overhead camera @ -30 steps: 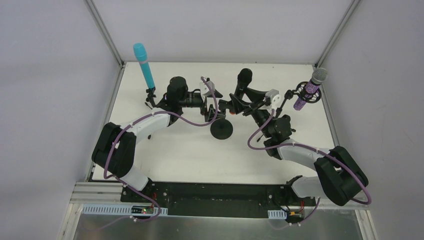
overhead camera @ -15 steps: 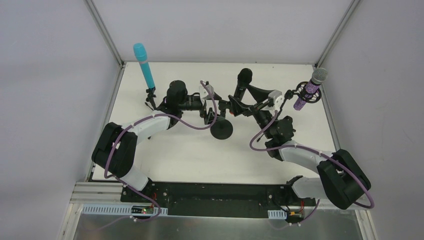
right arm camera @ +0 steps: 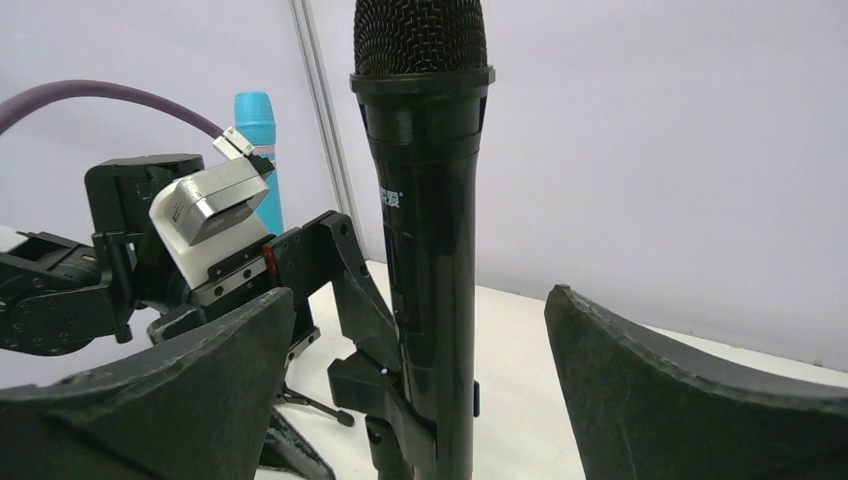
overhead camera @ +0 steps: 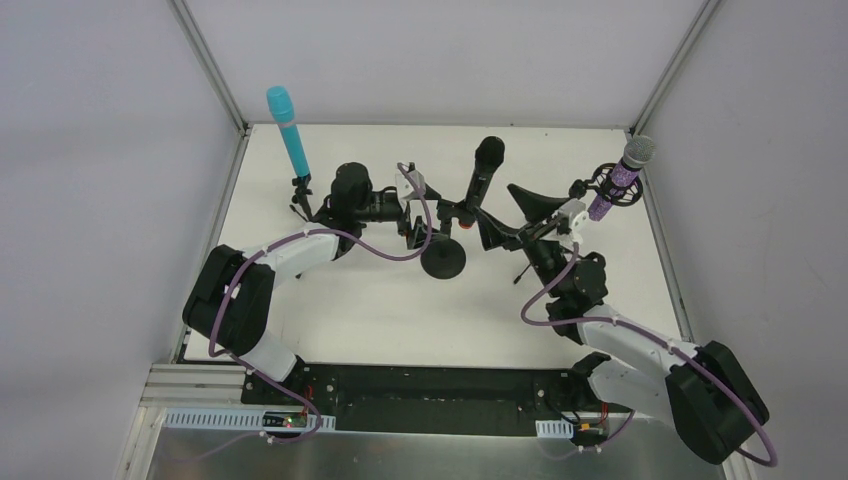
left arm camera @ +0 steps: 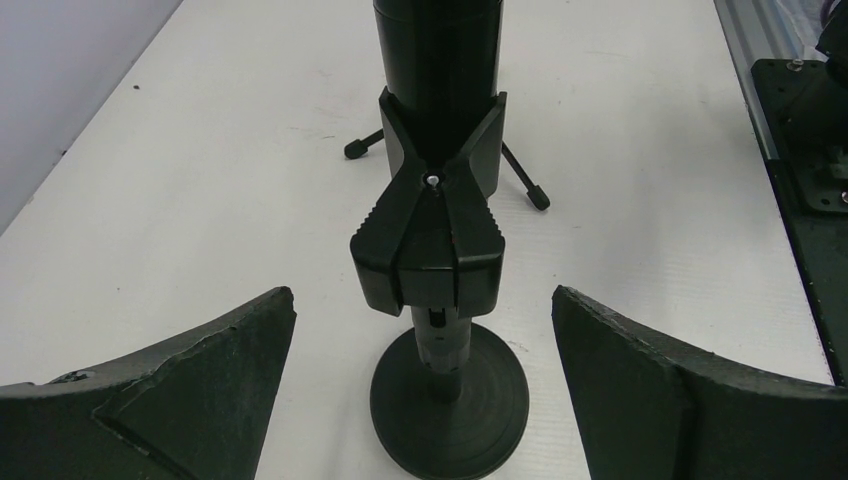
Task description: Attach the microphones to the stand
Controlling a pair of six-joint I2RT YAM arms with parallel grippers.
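Observation:
The black microphone stands upright in the clip of a round-base stand; it also shows in the right wrist view. My left gripper is open, its jaws wide apart on either side of the clip and stand base, touching neither. My right gripper is open and empty just right of the black microphone, which fills the gap between its jaws in the right wrist view without contact. The turquoise microphone stands on its stand at the back left. The purple microphone sits on its stand at the back right.
Thin tripod legs lie on the white table behind the clip. Metal frame posts rise at the back corners. Both arms crowd the middle stand from either side.
My right gripper has let go of the black microphone, opened and drawn back to the right. The microphone stays upright in the clip. My left gripper has hardly moved.

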